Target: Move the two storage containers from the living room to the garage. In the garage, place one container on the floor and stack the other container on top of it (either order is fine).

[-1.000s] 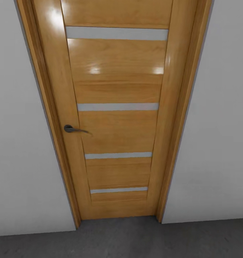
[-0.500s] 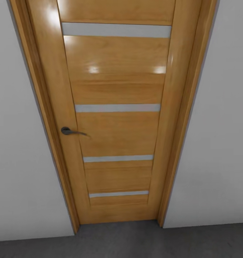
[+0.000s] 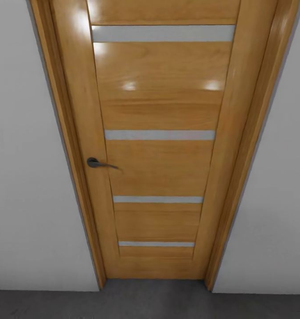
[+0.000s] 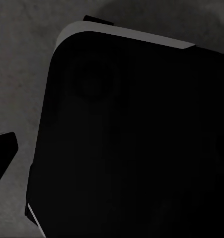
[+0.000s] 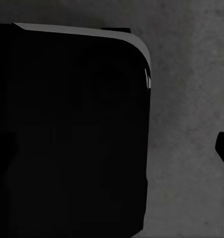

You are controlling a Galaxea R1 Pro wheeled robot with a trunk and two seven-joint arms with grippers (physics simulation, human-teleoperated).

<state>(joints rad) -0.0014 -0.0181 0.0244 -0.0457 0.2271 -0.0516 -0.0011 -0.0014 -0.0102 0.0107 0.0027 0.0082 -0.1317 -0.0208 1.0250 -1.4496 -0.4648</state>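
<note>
- a closed wooden door [image 3: 161, 146] in warm honey-brown fills most of the head view, seen from above and close up, narrowing toward its foot.
- four pale frosted strips [image 3: 160, 134] run across the door panel, one above another, well apart; two glossy light spots sit on the wood between the top two strips.
- a dark metal lever handle [image 3: 99, 164] sits on the door's left stile, its lever pointing toward the middle of the door.
- a matching wooden door frame [image 3: 70, 146] runs along both sides of the door, and plain white-grey wall [image 3: 30, 199] stands on either side of it.
- the floor [image 3: 150, 303] is dark grey, speckled concrete, meeting the wall and the door's foot along the lower edge of the head view.
- in the left wrist view a large black rounded-corner body [image 4: 131, 144] of the robot hangs over the same grey floor [image 4: 22, 89]; a small black tip pokes in at one edge.
- in the right wrist view a like black body [image 5: 67, 134] covers much of the picture, with grey floor [image 5: 186, 99] beside it.
- jaws: i cannot tell whether either arm's jaws are released or clenched.
- the two storage containers: i cannot tell where they are from these views.
</note>
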